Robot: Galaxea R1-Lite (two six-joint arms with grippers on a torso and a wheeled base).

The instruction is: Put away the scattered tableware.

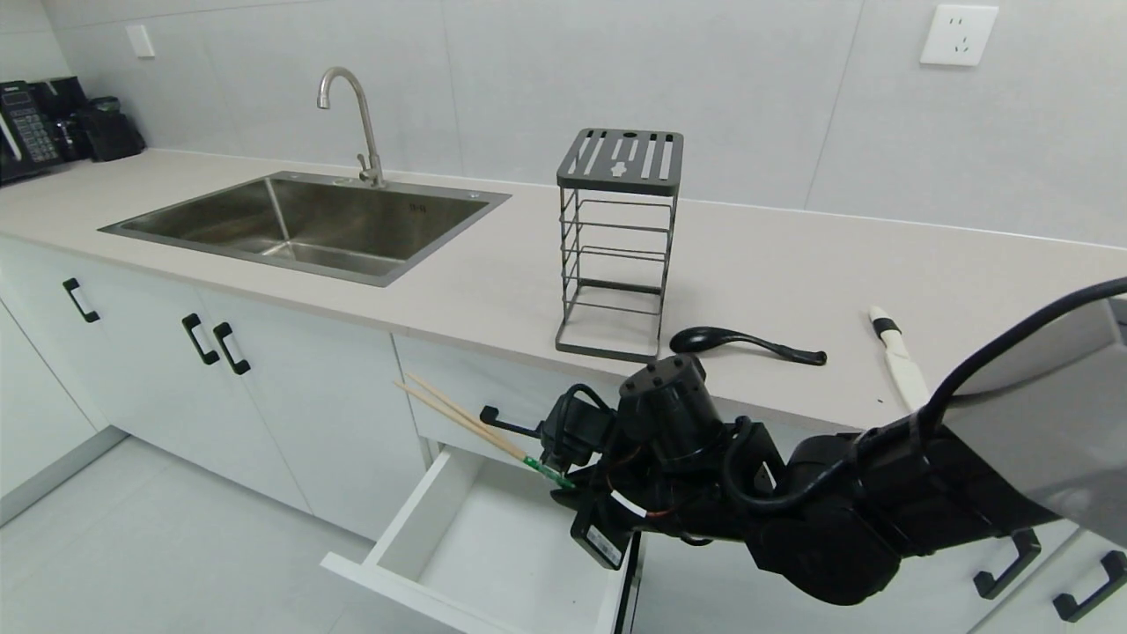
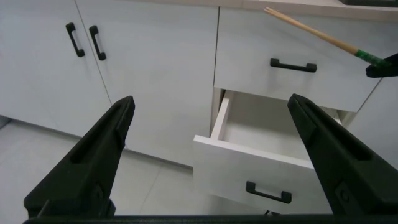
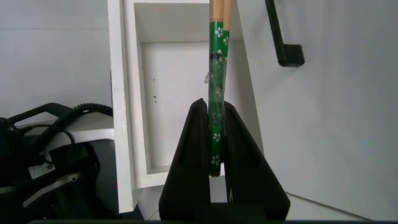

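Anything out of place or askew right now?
The chopsticks in the right tool splay apart at their far ends over the open drawer. A black spoon and white knife lie loose on the countertop.

Pale bare-wood chopsticks with glossy green painted ends (image 3: 217, 74) sit pinched in the matt black plastic right claw (image 3: 214, 124). On the smooth, matt beige worktop (image 1: 792, 264), the dark grey wire rack (image 1: 616, 255) looks like matt-coated metal. The black spoon (image 1: 744, 342) shines glossy, and the brushed steel sink (image 1: 299, 220) gleams softly. The white drawer (image 1: 493, 546) shows a smooth satin finish.
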